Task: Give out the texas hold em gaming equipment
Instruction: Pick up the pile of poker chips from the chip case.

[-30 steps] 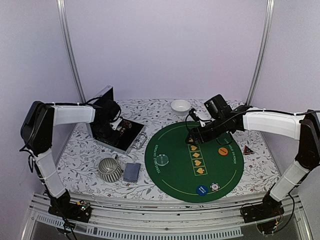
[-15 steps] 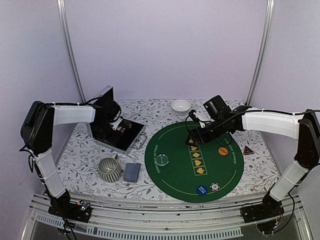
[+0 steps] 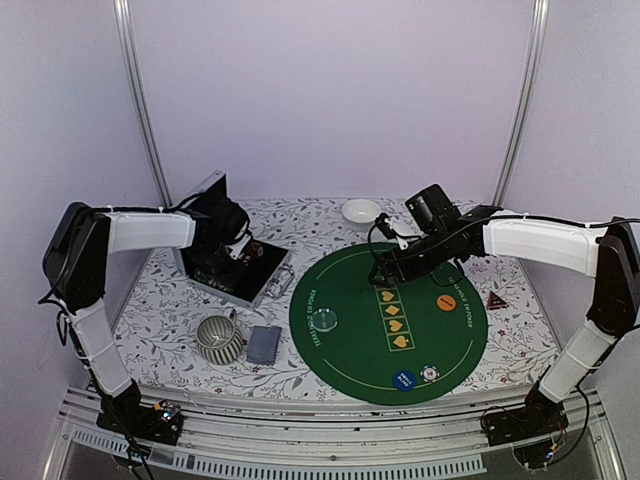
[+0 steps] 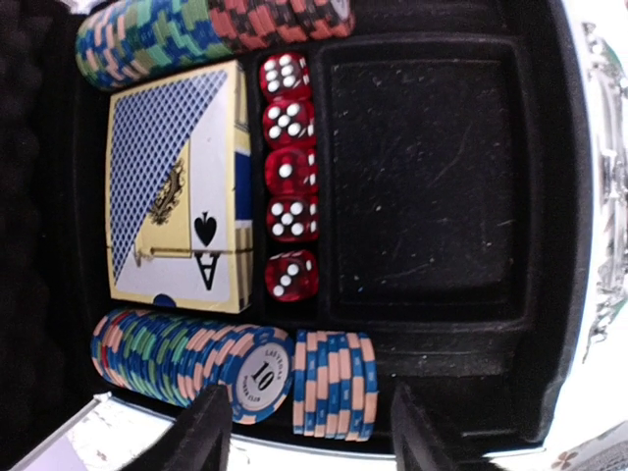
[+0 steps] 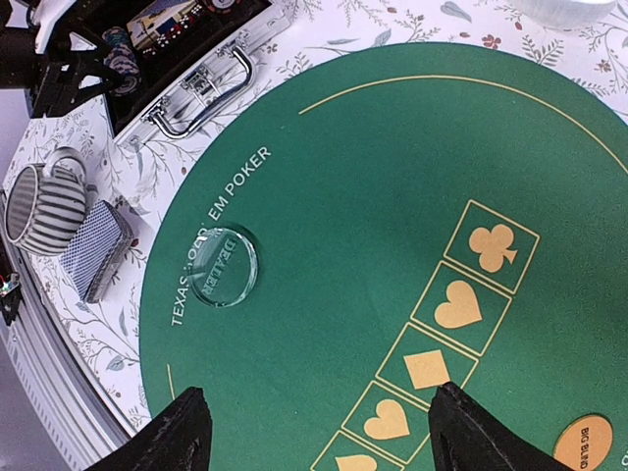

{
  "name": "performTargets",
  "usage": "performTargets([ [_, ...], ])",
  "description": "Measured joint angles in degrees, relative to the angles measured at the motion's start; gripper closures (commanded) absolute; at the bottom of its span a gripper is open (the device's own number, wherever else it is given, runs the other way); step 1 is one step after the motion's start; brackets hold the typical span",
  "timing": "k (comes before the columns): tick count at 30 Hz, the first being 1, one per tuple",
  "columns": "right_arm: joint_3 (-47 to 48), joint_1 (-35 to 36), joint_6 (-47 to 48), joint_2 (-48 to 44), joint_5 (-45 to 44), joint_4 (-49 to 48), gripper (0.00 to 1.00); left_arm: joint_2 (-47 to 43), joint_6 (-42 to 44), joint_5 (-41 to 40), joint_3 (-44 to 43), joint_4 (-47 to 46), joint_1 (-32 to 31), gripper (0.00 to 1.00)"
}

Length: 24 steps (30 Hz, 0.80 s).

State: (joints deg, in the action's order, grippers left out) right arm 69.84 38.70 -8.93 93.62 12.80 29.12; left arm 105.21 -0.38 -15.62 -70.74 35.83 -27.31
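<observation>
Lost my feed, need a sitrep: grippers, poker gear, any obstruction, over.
Left gripper open over chip case, empty. Right gripper open above green mat, empty. Dealer button on mat; deck in case. Nothing blocking.

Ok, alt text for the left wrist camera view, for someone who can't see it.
An open black poker case, close up: a card deck showing the ace of spades, a column of five red dice beside it, rows of striped chips along top and bottom, and an empty compartment. The left end effector hangs open at the bottom edge.
</observation>
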Motion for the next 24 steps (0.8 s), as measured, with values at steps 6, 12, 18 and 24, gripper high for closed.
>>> performTargets([
  [6,0.04,0.0,0.0,0.39,0.0,0.44,0.22,0.0,0.79,0.37,0.0,-0.81,-0.28,0.53],
  [12,0.07,0.0,0.07,0.42,0.0,0.52,0.21,0.13,0.7,1.77,0.0,-0.7,0.22,0.59],
  [18,0.09,0.0,0.22,0.42,0.0,0.85,0.21,0.94,0.24,3.45,0.0,-0.02,0.96,0.63],
  [24,0.28,0.0,0.26,0.42,0.0,1.2,0.2,2.29,-0.22,3.43,0.0,1.05,1.55,0.67],
])
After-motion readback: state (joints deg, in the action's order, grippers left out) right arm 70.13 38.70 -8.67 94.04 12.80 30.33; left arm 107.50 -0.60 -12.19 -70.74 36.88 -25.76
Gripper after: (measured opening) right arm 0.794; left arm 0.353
